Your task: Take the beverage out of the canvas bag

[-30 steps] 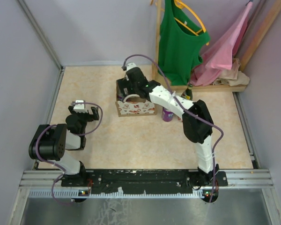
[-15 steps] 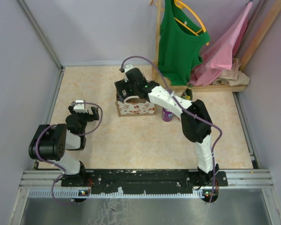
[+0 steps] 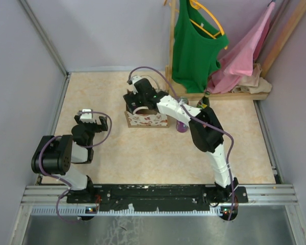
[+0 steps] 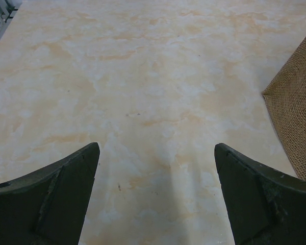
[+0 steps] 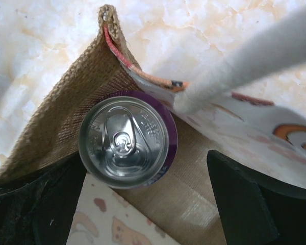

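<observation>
The canvas bag (image 3: pixel 147 119) stands at the middle far part of the table, beige with a red-and-white print and white loop handles. In the right wrist view a purple can with a silver top (image 5: pixel 126 143) stands upright inside the bag (image 5: pixel 66 97), in its brown woven corner. One white handle (image 5: pixel 245 61) crosses above. My right gripper (image 5: pixel 145 201) is open above the bag mouth. Its left finger is beside the can and its right finger is apart from it. In the top view the right gripper (image 3: pixel 141 98) hovers over the bag. My left gripper (image 4: pixel 155 194) is open and empty over bare table.
A second purple can (image 3: pixel 181 126) stands on the table just right of the bag. A dark bottle (image 3: pixel 206 99) stands by the wooden rack with green and pink clothes (image 3: pixel 196 46). A brown woven fabric edge (image 4: pixel 296 122) shows at the right of the left wrist view.
My right gripper has moved left and a little farther over the bag's mouth. The bag has shifted slightly left. The left arm has not moved.
</observation>
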{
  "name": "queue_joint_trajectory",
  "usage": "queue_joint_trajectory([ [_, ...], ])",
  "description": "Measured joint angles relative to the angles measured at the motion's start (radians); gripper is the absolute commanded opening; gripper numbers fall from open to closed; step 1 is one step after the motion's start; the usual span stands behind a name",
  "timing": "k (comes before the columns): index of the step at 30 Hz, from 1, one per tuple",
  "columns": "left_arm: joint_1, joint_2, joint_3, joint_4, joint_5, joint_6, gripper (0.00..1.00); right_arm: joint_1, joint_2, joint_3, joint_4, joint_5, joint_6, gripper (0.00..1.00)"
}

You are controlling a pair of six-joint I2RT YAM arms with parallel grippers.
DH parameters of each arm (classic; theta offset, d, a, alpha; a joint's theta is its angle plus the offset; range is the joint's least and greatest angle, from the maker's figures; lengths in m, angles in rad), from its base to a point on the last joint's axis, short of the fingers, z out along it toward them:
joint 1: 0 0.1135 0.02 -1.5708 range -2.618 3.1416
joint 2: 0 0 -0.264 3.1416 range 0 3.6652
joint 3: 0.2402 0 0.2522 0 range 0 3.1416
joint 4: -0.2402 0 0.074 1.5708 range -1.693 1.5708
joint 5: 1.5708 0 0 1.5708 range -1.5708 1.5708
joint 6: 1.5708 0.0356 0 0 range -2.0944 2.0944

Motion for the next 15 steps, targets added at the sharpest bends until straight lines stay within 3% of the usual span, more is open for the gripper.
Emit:
queue_joint_trajectory([
  [9,0.0,0.0,0.0,0.0,0.0,0.0,1.0,0.005,0.034,0.009,0.03,0.02,-0.016,0.96],
  [15,0.0,0.0,0.0,0.0,0.0,0.0,1.0,0.009,0.037,0.009,0.058,0.026,-0.047,0.7],
])
